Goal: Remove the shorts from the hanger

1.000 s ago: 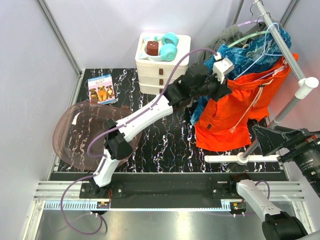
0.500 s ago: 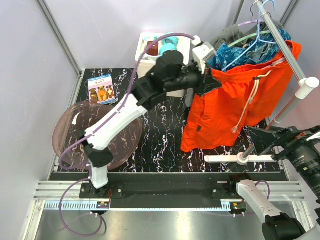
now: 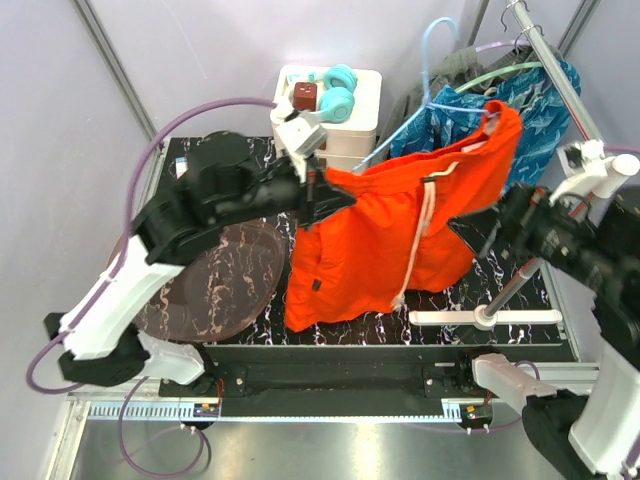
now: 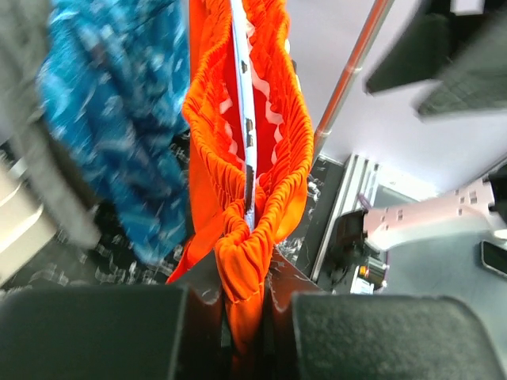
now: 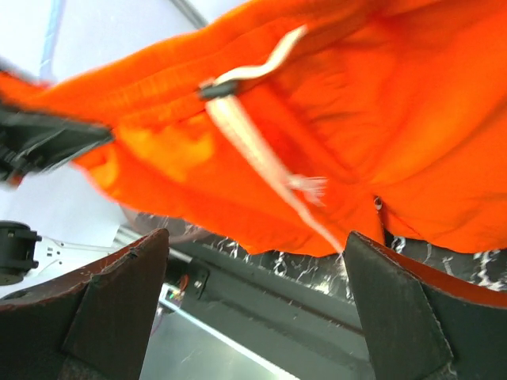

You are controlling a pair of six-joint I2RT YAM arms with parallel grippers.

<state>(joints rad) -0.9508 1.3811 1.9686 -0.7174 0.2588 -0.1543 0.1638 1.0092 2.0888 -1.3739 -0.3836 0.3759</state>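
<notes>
Far left of the rail (image 3: 548, 62), a bowl (image 3: 210, 290) lies on the tabletop (image 3: 450, 298). Well left of the rail, the left gripper (image 3: 328, 195) has its jaws narrow, pinching the waistband of the orange shorts (image 3: 380, 250). These shorts hang stretched from there up toward the rail. Their right corner is beside the blue shorts (image 3: 545, 110). The grey shorts (image 3: 450, 70) hang just left of the rail. Below the rail, the right gripper (image 5: 255, 237) has wide jaws, holding nothing, and faces the orange cloth.
</notes>
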